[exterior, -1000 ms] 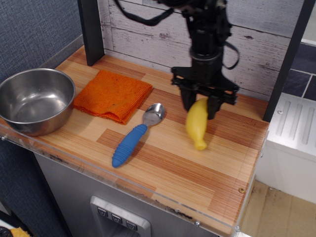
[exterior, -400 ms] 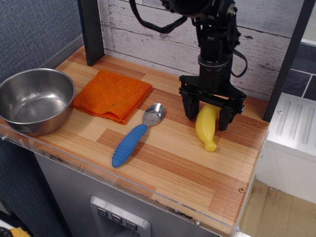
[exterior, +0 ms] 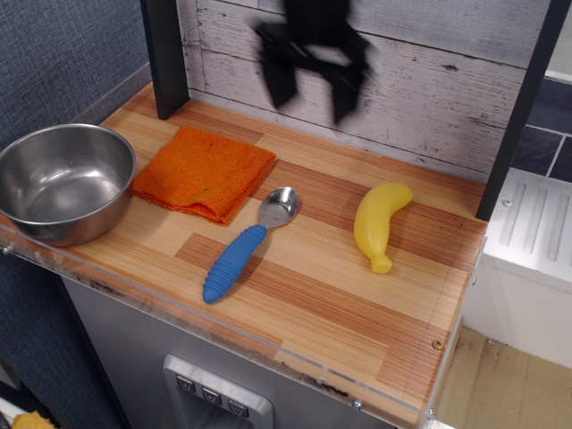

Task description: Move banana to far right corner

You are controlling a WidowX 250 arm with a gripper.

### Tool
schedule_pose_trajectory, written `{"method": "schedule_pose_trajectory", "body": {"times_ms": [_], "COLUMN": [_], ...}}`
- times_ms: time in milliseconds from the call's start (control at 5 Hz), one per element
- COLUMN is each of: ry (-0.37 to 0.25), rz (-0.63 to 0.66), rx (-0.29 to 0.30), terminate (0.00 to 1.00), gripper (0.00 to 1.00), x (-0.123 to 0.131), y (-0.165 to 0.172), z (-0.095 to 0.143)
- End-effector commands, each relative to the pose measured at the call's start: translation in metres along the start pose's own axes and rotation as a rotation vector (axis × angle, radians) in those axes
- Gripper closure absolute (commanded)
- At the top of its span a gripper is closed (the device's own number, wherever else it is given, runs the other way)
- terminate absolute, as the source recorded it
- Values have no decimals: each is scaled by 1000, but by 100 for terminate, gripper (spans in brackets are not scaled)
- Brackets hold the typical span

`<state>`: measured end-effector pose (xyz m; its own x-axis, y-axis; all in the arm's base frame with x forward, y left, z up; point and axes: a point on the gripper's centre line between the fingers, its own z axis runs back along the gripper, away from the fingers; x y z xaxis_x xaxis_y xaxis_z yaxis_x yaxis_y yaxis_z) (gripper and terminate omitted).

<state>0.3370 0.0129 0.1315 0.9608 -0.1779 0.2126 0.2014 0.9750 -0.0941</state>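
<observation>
Risen fingers spread, blurred, well above released banana on countertop

Tool aloft, blurred, fingers spread, empty

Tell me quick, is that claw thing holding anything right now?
Tool: open and empty, blurred, raised in front of the plank wall. The banana lies on the countertop, apart from it.

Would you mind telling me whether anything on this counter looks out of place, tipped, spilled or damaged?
Nothing stands out. The banana lies flat on the wooden counter toward the far right corner, the spoon lies beside the orange cloth, and the steel bowl sits upright. The tool is blurred, raised and open, holding nothing.
</observation>
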Motion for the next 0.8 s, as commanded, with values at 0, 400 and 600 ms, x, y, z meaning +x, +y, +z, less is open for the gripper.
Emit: {"method": "schedule_pose_trajectory", "body": {"times_ms": [0,400,600], "ry": [29,47,95], "rz": [4,173,147], "rx": [97,111,25], "terminate": [0,0,0], "gripper": [0,0,0], "x": [-40,-67,-65], "y": [72,92,92], "z": [46,37,34]}}
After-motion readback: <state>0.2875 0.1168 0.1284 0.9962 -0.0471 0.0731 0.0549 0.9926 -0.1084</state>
